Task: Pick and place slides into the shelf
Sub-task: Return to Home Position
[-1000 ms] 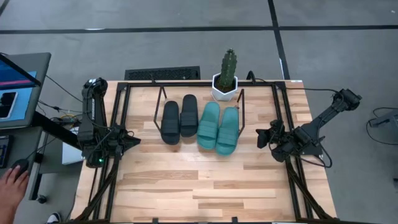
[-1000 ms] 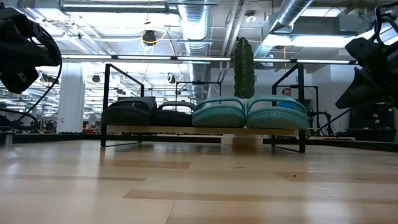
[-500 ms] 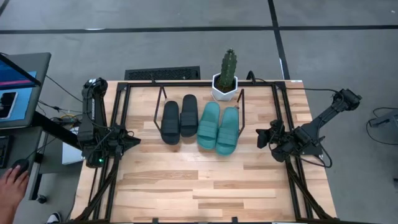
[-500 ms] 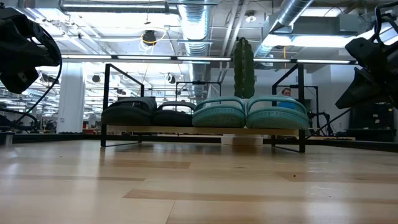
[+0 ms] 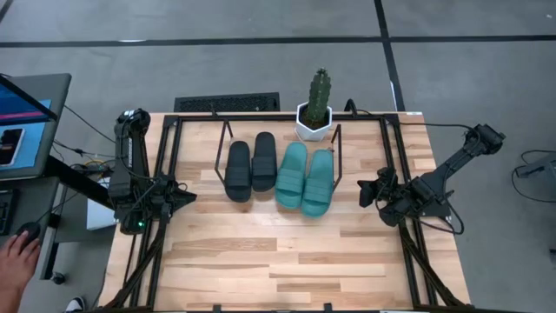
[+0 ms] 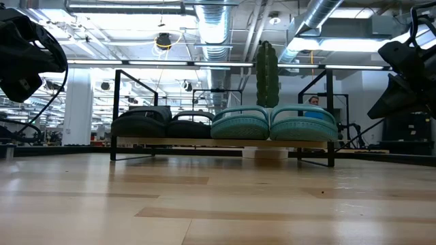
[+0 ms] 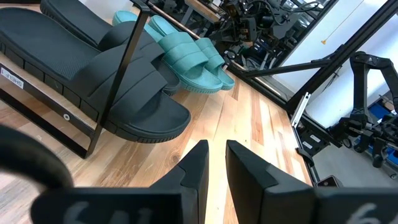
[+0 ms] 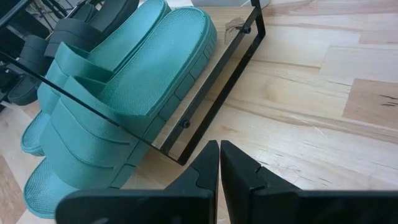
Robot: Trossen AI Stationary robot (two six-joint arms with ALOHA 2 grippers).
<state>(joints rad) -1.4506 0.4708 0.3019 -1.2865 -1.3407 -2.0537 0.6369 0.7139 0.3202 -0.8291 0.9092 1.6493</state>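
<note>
Four slides lie side by side on the shelf (image 5: 338,139), soles down on its wooden board. The two black slides (image 5: 250,167) are on the left and the two teal slides (image 5: 306,178) on the right. Their ends reach out past the shelf's near edge (image 7: 43,127). In the low view the slides (image 6: 225,124) fill the shelf (image 6: 332,136) from end to end. My left gripper (image 5: 188,196) hovers left of the shelf and is slightly open, holding nothing. My right gripper (image 5: 364,193) hovers right of it, shut. Each wrist view shows its own fingers close together above bare wood, the left gripper (image 7: 216,158) and the right gripper (image 8: 219,158).
A cactus in a white pot (image 5: 317,111) stands behind the shelf at the far edge. The thick black rig frame (image 5: 169,165) runs along the table's sides. A keyboard (image 5: 228,103) lies beyond the far edge. A person's hand (image 5: 16,256) is off the table's left. Bare wood (image 5: 278,252) spans the near half.
</note>
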